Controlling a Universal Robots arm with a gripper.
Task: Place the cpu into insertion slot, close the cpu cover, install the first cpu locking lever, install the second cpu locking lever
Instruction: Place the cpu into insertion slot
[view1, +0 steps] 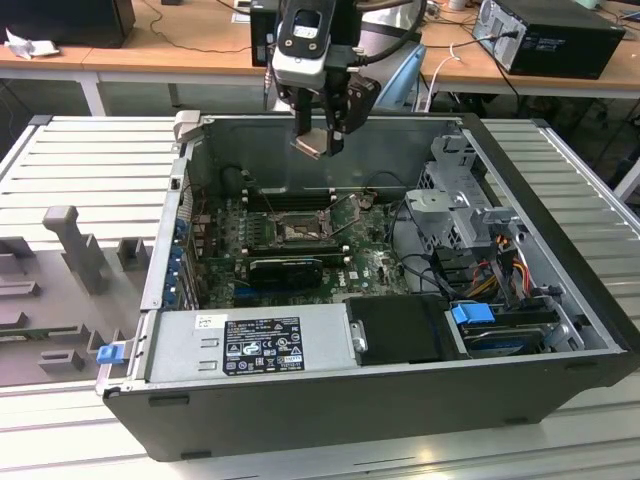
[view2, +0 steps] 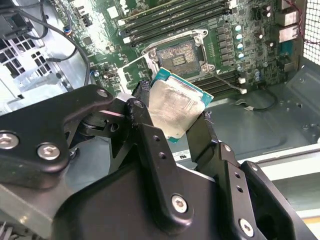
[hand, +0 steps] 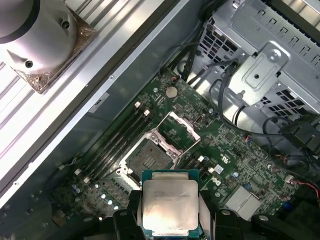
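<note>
Second wrist view: pincer (view2: 173, 113) clamps the cpu (view2: 176, 105), apart from insertion slot (view2: 177, 56).

Soft, even overhead light fills the exterior view: the ribbed table (view1: 565, 165) gleams pale grey, while the inside of the open computer case (view1: 300, 400) sits in dimmer shade and its black front wall is nearly featureless. In both wrist views the chip (view2: 180, 100) (hand: 170, 205) held in the claw (view2: 173, 105) gives a whitish, washed-out sheen off its metal top. In the first wrist view the table beside the case burns out to white.
</note>
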